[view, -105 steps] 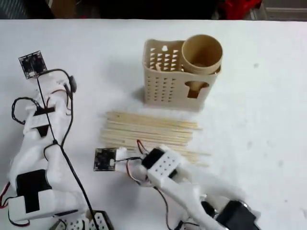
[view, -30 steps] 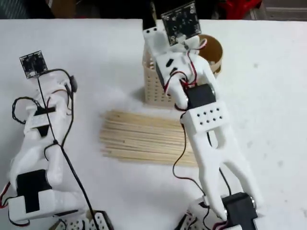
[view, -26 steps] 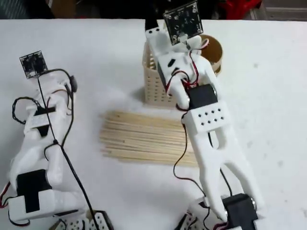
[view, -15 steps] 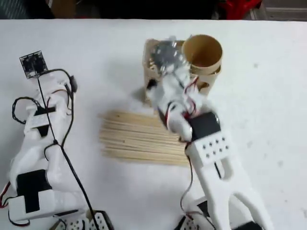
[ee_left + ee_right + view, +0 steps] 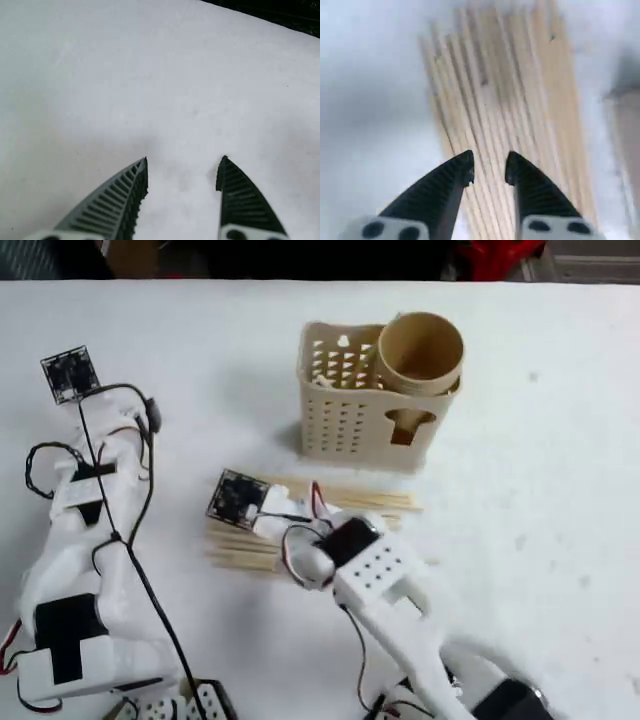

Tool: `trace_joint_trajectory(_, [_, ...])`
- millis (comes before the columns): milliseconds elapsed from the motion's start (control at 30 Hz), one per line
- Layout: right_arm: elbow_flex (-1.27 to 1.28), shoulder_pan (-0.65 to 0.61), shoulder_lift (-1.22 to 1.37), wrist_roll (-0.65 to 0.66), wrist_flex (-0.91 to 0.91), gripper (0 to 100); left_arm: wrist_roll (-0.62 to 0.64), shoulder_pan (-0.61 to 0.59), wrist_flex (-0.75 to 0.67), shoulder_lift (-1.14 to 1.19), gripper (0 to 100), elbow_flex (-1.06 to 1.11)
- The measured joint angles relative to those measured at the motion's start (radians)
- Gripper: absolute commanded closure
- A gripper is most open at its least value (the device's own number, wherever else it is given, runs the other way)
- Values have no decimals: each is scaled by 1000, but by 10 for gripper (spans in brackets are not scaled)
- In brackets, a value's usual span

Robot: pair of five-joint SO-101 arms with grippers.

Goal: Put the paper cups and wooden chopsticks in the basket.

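While the paper cup (image 5: 421, 350) already stands upright in one end compartment of the basket (image 5: 350, 425), the wooden chopsticks (image 5: 345, 502) lie flat on the table (image 5: 550, 490) in a loose side-by-side bundle just in front of the basket, so the step in hand looks like the picking up of chopsticks. Whether any sticks are in the basket's other compartment I cannot tell.

The right arm (image 5: 372, 570) is bent low over the bundle, towards its end farther from the cup. In the right wrist view the right gripper (image 5: 489, 170) hangs over the sticks (image 5: 520, 100) with its jaws a narrow gap apart and nothing visibly caught between them; the tips point roughly along the grain, near one end of the sticks. The left arm (image 5: 90, 500) sits folded at its own side of the table, well apart from both bundle and basket, and the left gripper (image 5: 182, 167) is spread wide over bare table (image 5: 150, 75), holding nothing.

As I judge it, the next move calls for the right gripper to go down until the tips straddle one stick or a few, then to pinch firmly. Thin round sticks lying close together may roll or slip aside. A lifted stick must then be tipped upright to enter the basket's free compartment
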Motion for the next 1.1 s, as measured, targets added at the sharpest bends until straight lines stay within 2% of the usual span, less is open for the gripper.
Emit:
trace_joint_trajectory(300, [0,-6,229,126,-51,820,0,0,0,0,766,0])
trace_joint_trajectory(467, [-3,-3,284,129,-92,830,0,0,0,0,766,0])
trace_joint_trajectory(633, [-5,-3,298,129,-112,910,0,0,0,0,766,0])
trace_joint_trajectory(1100, [-8,-2,298,130,-112,919,0,0,0,0,766,0])
